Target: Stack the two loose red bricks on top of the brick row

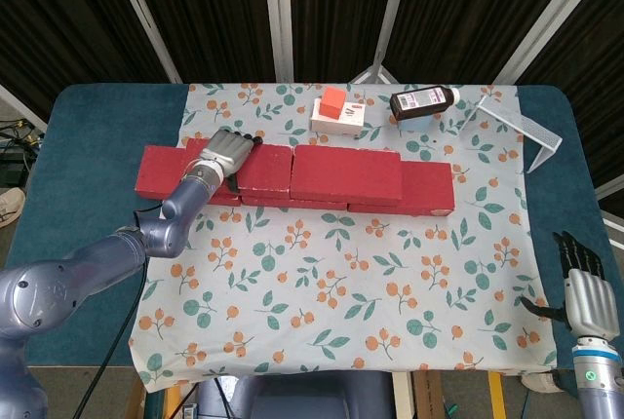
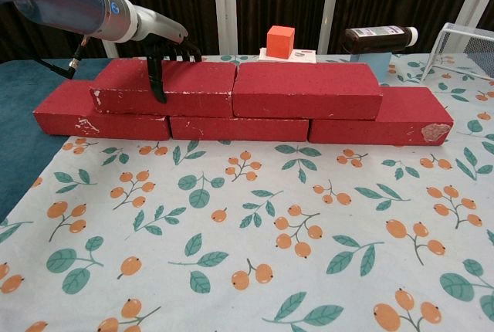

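Observation:
A row of three red bricks (image 1: 429, 190) (image 2: 239, 127) lies across the floral cloth. Two more red bricks sit side by side on top of the row. My left hand (image 1: 224, 153) (image 2: 166, 48) grips the upper left brick (image 1: 265, 168) (image 2: 197, 85), with the thumb down its front face and the fingers over its back edge. The upper right brick (image 1: 346, 173) (image 2: 305, 89) butts against it. My right hand (image 1: 585, 287) hangs over the table's front right corner, fingers straight and apart, holding nothing. It does not show in the chest view.
Behind the bricks, an orange cube (image 1: 332, 101) (image 2: 280, 41) sits on a white box. A dark bottle (image 1: 424, 100) (image 2: 382, 38) lies on its side. A white wire rack (image 1: 522, 125) (image 2: 467, 45) stands at the back right. Blue table (image 1: 88, 146) borders the cloth.

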`<action>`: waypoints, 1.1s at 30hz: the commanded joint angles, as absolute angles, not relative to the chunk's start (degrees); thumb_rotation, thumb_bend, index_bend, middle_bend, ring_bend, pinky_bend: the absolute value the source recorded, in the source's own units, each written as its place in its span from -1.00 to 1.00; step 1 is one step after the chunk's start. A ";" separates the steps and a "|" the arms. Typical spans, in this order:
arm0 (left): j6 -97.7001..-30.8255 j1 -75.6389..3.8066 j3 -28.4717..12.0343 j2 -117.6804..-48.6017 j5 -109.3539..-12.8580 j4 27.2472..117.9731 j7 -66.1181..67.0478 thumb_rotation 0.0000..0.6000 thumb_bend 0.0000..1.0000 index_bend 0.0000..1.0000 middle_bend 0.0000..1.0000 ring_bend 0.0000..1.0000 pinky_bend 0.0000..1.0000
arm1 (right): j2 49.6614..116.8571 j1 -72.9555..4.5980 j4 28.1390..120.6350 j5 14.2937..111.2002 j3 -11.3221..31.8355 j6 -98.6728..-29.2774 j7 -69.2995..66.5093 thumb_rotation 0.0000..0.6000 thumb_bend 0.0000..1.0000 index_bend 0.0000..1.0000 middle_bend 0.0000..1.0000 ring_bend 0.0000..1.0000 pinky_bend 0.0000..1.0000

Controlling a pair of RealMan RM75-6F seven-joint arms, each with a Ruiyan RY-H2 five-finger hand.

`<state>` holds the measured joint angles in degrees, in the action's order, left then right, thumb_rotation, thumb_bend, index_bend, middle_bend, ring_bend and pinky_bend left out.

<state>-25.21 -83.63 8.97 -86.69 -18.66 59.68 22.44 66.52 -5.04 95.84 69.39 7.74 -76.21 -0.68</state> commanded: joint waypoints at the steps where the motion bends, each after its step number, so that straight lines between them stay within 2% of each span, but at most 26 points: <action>1: -24.86 -83.72 8.94 -86.61 -18.36 59.69 22.38 1.00 -0.98 -0.62 -0.64 -0.69 -0.59 | 66.52 -5.02 95.85 69.40 7.76 -76.27 -0.70 1.00 -0.89 -1.00 -0.98 -1.00 -1.00; 13: -24.43 -84.77 9.76 -85.86 -16.64 60.45 22.52 1.00 -1.00 -0.87 -0.98 -1.00 -0.69 | 66.65 -5.01 95.84 69.04 7.86 -76.33 -0.42 1.00 -0.89 -1.00 -0.98 -1.00 -1.00; 18: -24.49 -85.53 10.65 -85.76 -15.17 60.80 23.02 1.00 -1.00 -0.95 -1.00 -1.00 -0.70 | 66.64 -4.99 95.90 68.89 7.90 -76.34 -0.30 1.00 -0.89 -1.00 -0.98 -1.00 -1.00; 33: -26.31 -86.99 11.64 -85.29 -13.00 62.26 24.42 1.00 -1.00 -1.00 -1.00 -1.00 -0.71 | 66.28 -4.99 96.39 68.24 7.92 -76.01 0.19 1.00 -0.89 -1.00 -0.98 -1.00 -1.00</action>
<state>-26.18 -86.86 11.53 -85.47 -13.16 62.02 24.25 66.29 -5.00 96.38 68.25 7.92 -76.01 0.18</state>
